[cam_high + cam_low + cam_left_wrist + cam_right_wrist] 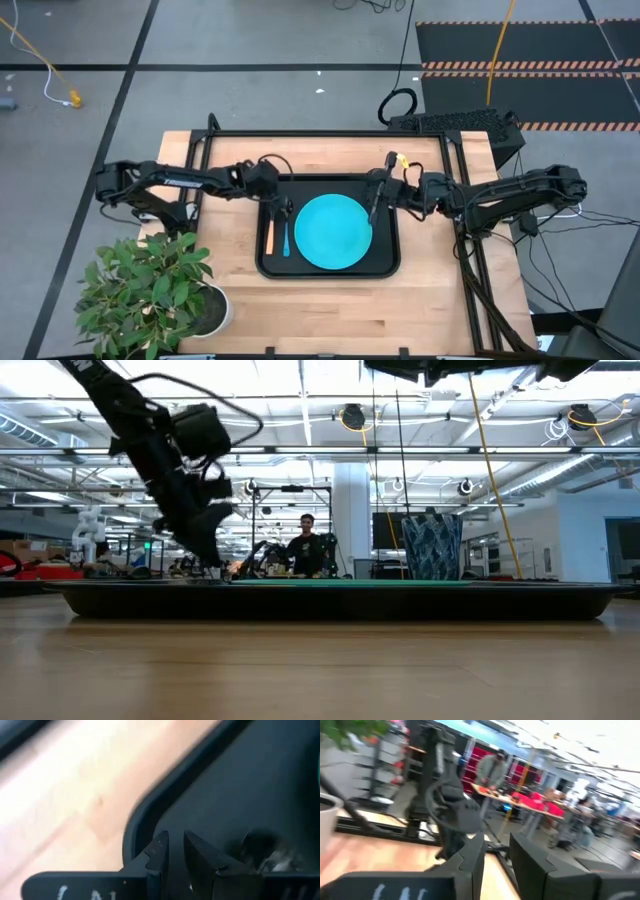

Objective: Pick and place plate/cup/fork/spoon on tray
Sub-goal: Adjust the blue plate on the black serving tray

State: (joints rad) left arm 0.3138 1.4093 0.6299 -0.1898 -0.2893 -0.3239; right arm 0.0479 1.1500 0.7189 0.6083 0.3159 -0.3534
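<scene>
Plate (333,231), fork (270,235), spoon (286,238) on tray (388,262). Left gripper (283,209) low over spoon's far end, fingers (159,851) nearly together; right gripper (374,214) raised, fingers slightly apart.

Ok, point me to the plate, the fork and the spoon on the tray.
plate (333,231), high view, centre of its turquoise face.
fork (270,236), high view, middle of the orange handle.
spoon (286,238), high view, middle of the light blue handle.

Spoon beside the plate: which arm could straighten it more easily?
Left. The left gripper hangs over the tray's left end, just by the spoon and fork; the right gripper is raised near the plate's right side.
</scene>
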